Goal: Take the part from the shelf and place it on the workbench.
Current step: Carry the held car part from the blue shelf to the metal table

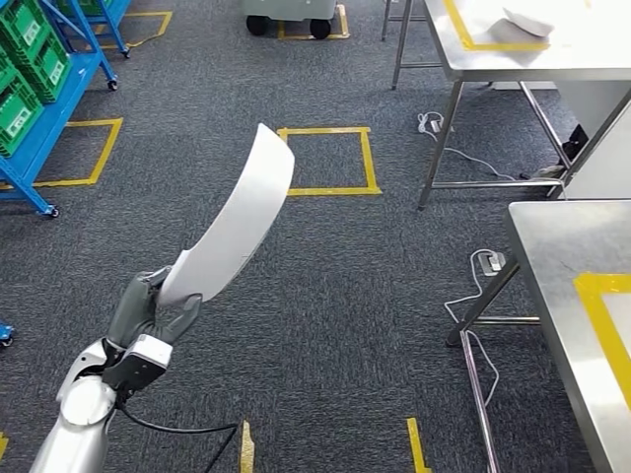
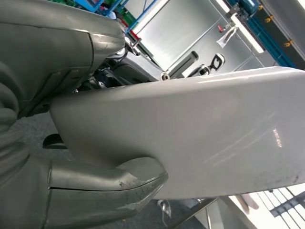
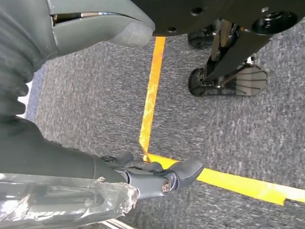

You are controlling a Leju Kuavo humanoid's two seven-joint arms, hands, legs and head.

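The part is a long, curved white panel [image 1: 237,222]. My left hand [image 1: 151,313] grips its lower end at the lower left of the head view, and the panel rises up and to the right above the carpet. In the left wrist view the white panel [image 2: 201,129] sits clamped between the thick grey thumb [image 2: 107,183] and the fingers above it. The steel workbench [image 1: 554,296] stands at the right edge, with yellow tape on its top. My right hand [image 3: 107,100] hangs over the floor with its fingers apart and nothing in it.
A blue shelf [image 1: 37,108] with green bins stands at the far left. A second steel table [image 1: 521,59] at the back right carries a white part [image 1: 528,22]. Cables [image 1: 476,296] lie on the carpet by the workbench leg. Yellow tape squares [image 1: 331,158] mark the floor.
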